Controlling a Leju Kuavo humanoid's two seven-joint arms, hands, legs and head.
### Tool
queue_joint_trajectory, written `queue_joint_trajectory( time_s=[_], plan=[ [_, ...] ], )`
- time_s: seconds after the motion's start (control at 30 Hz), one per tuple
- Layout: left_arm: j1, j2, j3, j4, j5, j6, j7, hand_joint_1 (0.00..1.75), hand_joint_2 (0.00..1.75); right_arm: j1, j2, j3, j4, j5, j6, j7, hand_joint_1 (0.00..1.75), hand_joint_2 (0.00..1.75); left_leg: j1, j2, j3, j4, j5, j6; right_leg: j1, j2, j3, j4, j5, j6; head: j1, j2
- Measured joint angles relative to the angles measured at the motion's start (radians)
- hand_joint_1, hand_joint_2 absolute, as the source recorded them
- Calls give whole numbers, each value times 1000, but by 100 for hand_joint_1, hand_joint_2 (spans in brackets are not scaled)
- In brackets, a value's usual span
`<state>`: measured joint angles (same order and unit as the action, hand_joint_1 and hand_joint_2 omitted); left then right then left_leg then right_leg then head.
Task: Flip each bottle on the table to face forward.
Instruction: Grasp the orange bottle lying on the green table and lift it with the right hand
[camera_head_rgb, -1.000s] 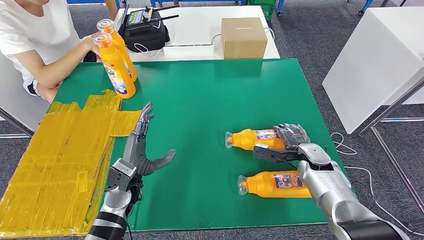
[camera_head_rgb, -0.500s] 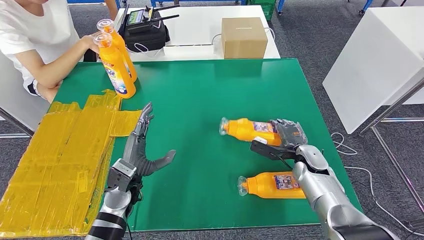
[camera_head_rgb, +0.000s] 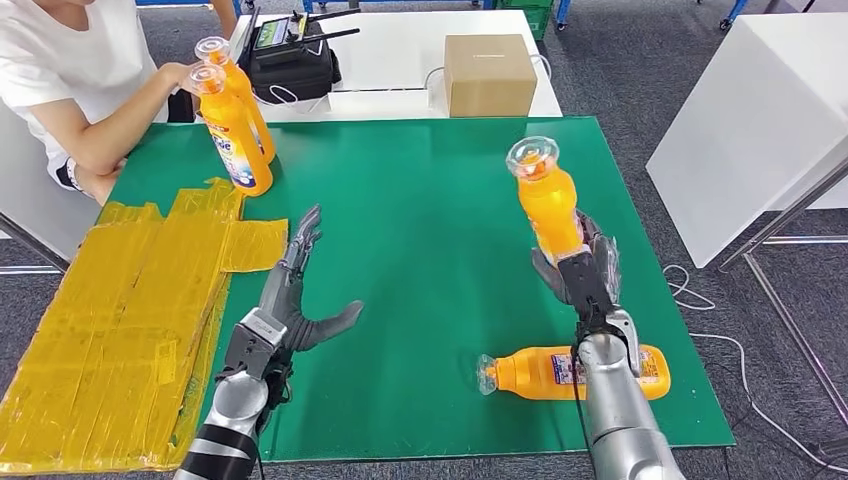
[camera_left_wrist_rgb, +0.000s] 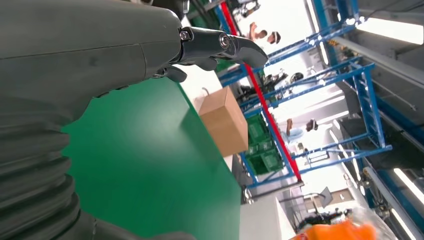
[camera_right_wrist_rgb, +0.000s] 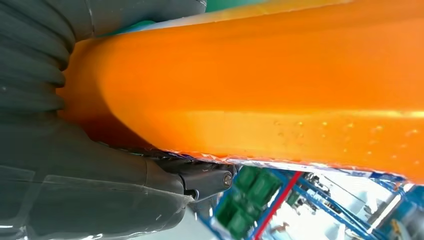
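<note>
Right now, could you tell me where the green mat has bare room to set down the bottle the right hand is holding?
The widest bare stretch of green mat lies between the left hand and the held bottle. The near right edge is crowded by the lying bottle, and the far left corner by two upright bottles.

Bare green mat (camera_head_rgb: 420, 200) mid-table; lying bottle (camera_head_rgb: 560, 372) blocks near right edge.
</note>
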<state>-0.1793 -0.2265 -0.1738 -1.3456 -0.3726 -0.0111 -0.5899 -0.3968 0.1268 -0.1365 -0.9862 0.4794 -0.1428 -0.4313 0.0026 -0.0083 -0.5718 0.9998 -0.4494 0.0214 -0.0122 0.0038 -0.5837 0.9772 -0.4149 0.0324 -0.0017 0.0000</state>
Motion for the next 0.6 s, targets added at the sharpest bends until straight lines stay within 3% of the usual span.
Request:
queue_joint_trajectory(
  time_s=[0.2, 0.4, 0.6],
  plan=[
    [-29, -3, -4, 19, 23, -23, 24, 0, 175, 17, 48, -46, -12, -63, 58, -23, 175, 175, 0, 0, 0, 0, 0, 0, 1, 0, 0, 0, 0, 0, 0, 0],
    [-38, -4, -8, 30, 24, -25, 25, 0, 175, 21, 64, -64, -16, -71, 69, -24, 175, 175, 0, 0, 0, 0, 0, 0, 0, 0, 0, 0, 0, 0, 0, 0],
    [-62, -7, -10, 49, 51, -59, 37, 0, 175, 12, 90, -73, 2, -110, 146, -35, 175, 175, 0, 0, 0, 0, 0, 0, 1, 0, 0, 0, 0, 0, 0, 0]
  ],
)
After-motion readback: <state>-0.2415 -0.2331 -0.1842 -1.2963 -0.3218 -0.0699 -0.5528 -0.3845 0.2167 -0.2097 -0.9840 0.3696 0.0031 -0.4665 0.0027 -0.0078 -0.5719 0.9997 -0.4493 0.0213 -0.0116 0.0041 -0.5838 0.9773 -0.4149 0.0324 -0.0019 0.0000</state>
